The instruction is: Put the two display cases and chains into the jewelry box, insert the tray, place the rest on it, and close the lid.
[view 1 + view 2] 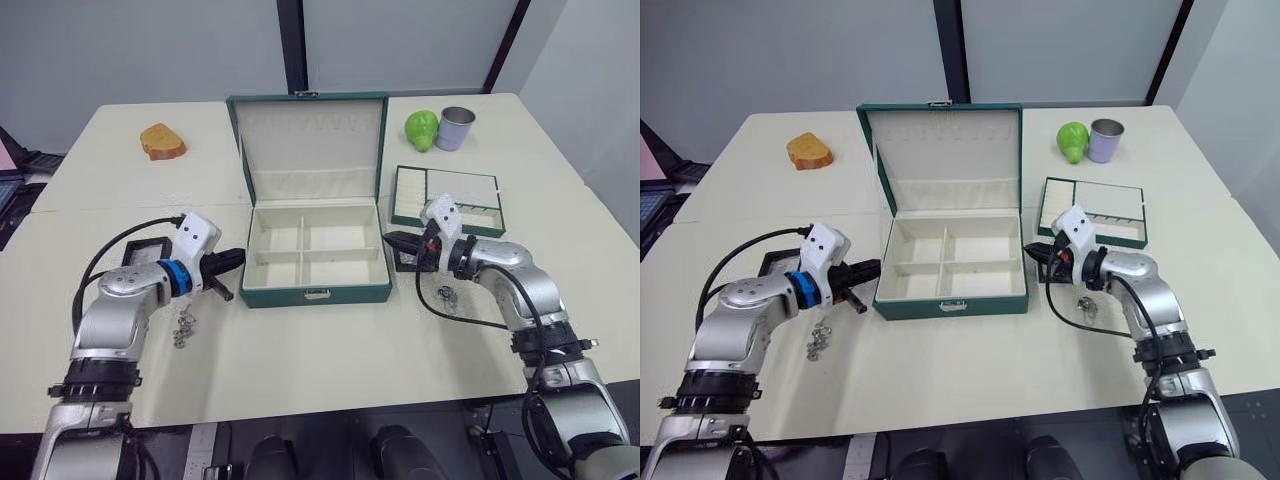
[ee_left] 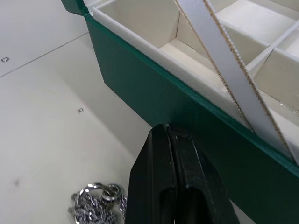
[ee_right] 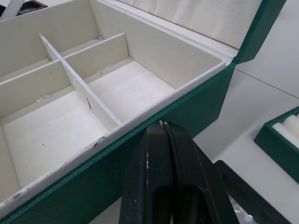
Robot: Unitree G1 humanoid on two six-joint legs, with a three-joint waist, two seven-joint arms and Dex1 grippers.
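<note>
L gripper (image 2: 170, 135) pressed together by jewelry box (image 1: 318, 262), R gripper (image 3: 163, 128) too, chains (image 2: 96, 203) near.

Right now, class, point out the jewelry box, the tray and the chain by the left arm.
jewelry box (image 1: 316, 294): left eye view, on its green front wall.
tray (image 1: 447, 185): left eye view, on its cream-lined inside.
chain (image 1: 185, 325): left eye view, on the silver bunch.

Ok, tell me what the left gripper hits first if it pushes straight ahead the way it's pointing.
Most likely the outer side wall of the jewelry box. The left gripper, fingers shut, points right at that green wall from close by, with nothing between them. A chain lies on the table below, off that line.
</note>
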